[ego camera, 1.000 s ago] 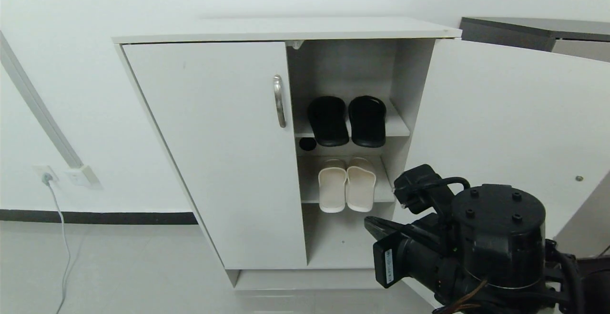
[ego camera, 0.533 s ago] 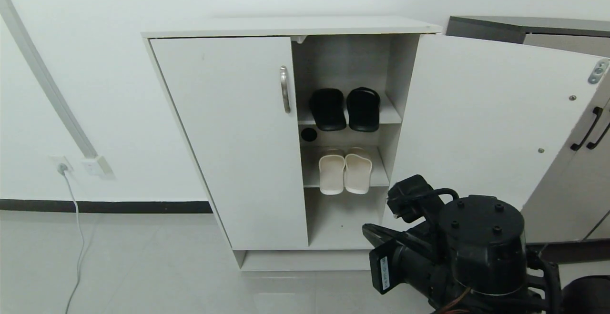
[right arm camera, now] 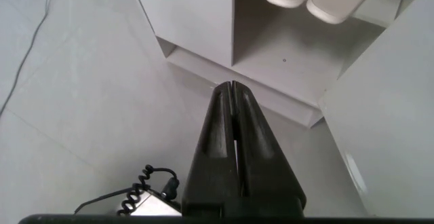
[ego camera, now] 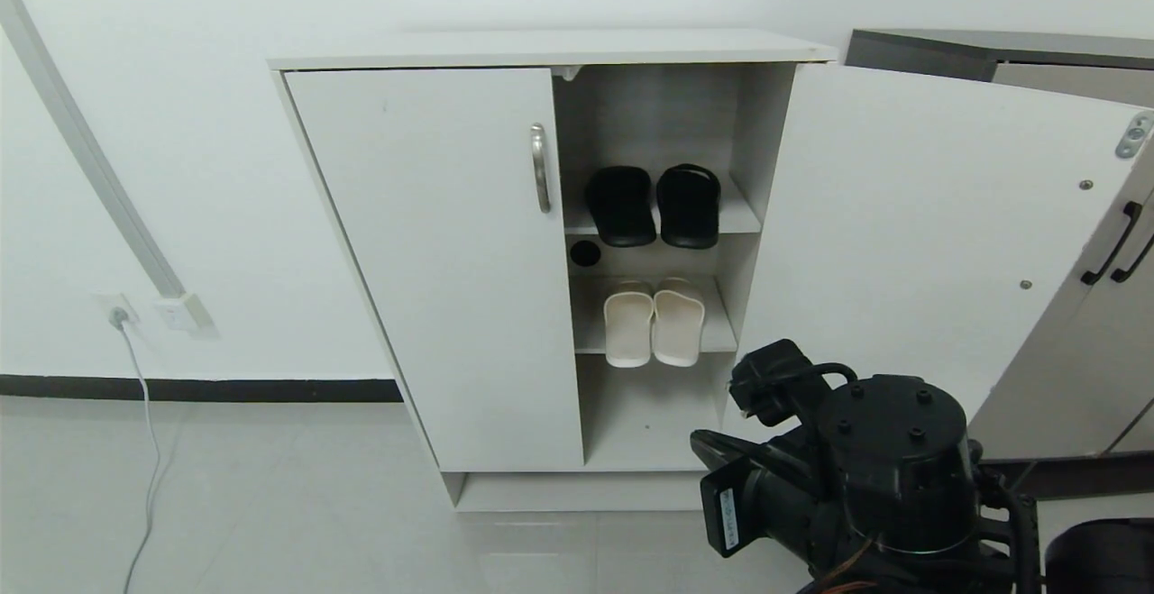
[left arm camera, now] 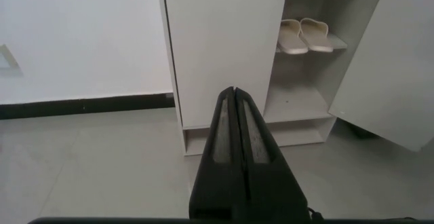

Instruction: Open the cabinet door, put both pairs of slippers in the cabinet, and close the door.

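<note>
a: the right claw [right arm camera: 232, 88] is clenched, both fingers pressing together on nothing. it is hanging low over the floor in front of the cabinet [ego camera: 541, 46], near its bottom opening.

b: and the left claw [left arm camera: 234, 95]?

a: also clenched and carrying nothing, pointing towards the base of the closed left door [ego camera: 433, 260] from farther back.

b: where are the slippers sitting?

a: the black slippers [ego camera: 622, 206] are lying side by side on the upper shelf. the white slippers [ego camera: 678, 324] are lying side by side on the shelf below, with their toes poking a little over the near edge. both pairs are sitting above and beyond the right claw, well apart from it.

b: so what step are we looking at?

a: i am judging that the loading is done and only the closing is remaining. the right door [ego camera: 902, 215] is standing swung wide out to the right, with its lower left corner near the right arm.

b: what is the next move asking for?

a: probably bringing the right claw round to the door's free right edge and sweeping it left until it is meeting the left door by the handle [ego camera: 539, 168]. the overhanging white toes may be worth watching while the door is swinging in.
</note>
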{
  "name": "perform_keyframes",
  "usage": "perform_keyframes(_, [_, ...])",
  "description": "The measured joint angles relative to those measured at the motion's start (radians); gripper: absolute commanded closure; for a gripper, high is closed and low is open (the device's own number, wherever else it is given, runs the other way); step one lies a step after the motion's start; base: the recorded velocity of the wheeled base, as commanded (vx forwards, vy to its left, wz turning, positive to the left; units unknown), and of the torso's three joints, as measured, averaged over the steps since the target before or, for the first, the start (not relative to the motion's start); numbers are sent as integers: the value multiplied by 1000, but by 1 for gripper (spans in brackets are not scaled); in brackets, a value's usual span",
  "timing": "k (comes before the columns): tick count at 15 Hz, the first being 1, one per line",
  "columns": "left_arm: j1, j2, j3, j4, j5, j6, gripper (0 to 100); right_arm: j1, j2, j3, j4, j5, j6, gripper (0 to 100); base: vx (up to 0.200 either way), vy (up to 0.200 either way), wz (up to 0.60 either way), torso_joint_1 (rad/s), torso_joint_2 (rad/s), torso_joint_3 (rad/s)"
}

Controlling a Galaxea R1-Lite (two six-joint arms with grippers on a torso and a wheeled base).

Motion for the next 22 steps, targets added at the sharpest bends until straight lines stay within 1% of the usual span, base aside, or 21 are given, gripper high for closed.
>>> perform_keyframes(9, [0, 0, 0, 0, 0, 0, 100, 0, 9, 1, 0, 0, 0, 100, 0, 0, 0, 0, -9, -8])
perform_keyframes(12, [0, 0, 1, 1, 0, 0, 100, 1, 12, 0, -1, 0, 0, 100, 0, 0, 0, 12, -178, -312])
perform_keyframes(16, [1, 0, -1, 0, 0, 0, 100, 2, 16, 0, 0, 0, -1, 100, 0, 0, 0, 40, -509, -370])
perform_keyframes(22, [0, 0, 0, 0, 0, 0, 100, 0, 18, 1, 0, -1, -2, 100, 0, 0, 0, 126, -468, -342])
